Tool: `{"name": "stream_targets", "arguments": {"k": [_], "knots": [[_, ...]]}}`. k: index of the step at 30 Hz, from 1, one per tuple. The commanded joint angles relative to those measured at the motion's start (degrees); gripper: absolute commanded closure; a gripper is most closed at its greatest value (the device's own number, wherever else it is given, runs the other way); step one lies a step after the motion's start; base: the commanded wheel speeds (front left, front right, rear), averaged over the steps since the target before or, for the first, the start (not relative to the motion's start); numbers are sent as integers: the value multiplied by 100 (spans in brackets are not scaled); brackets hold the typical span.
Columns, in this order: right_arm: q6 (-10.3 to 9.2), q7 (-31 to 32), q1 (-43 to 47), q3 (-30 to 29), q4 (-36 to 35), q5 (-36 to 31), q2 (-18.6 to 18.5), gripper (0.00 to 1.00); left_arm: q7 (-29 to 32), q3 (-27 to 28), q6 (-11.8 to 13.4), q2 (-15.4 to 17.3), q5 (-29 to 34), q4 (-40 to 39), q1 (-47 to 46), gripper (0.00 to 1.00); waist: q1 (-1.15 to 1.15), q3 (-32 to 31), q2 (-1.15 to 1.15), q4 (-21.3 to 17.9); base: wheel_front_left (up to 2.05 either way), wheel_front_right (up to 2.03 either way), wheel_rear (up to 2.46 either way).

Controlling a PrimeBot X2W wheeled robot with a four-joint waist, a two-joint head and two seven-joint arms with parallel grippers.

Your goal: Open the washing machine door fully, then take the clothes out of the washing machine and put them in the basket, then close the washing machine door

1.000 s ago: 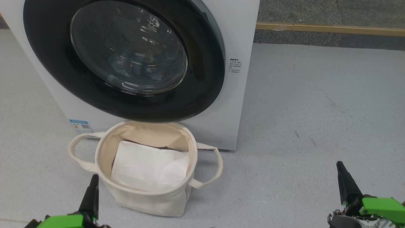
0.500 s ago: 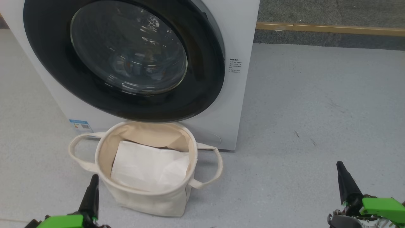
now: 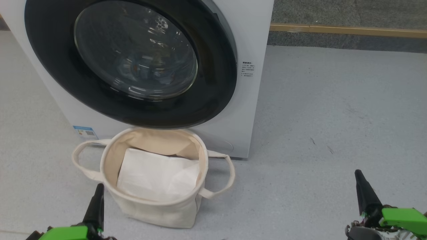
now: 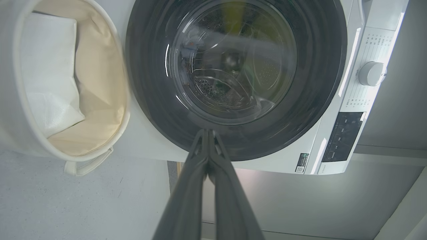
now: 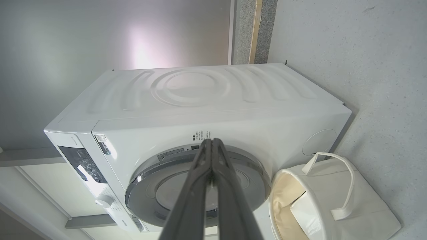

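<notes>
While glare is covering the washing machine door [image 3: 130,63], the clothes [image 3: 141,70] are showing only as faint blue-orange smears behind its glass. That door is standing slightly ajar on the washing machine [image 3: 250,100], whose top is running out of frame. Just in front of the machine, the basket [image 3: 156,210] is standing, holding a white sheet [image 3: 156,175]. Farther out, the left hand [image 3: 98,191] and right hand [image 3: 359,176] are hanging, both pinched shut, gripping nothing. Grey floor [image 3: 317,133] is lying open beside the machine, robot's right.
</notes>
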Motion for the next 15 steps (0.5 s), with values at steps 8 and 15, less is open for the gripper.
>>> {"name": "stream_targets", "arguments": {"k": [8,15], "knots": [[2,51,-284,105,-175,-22,-39,100,46,198,-41,33,69,-153,-252,100,0,0,0,0,0,0,0],[2,52,-284,105,-175,-22,-39,100,47,199,-41,33,69,-153,-252,100,0,0,0,0,0,0,0]]}}
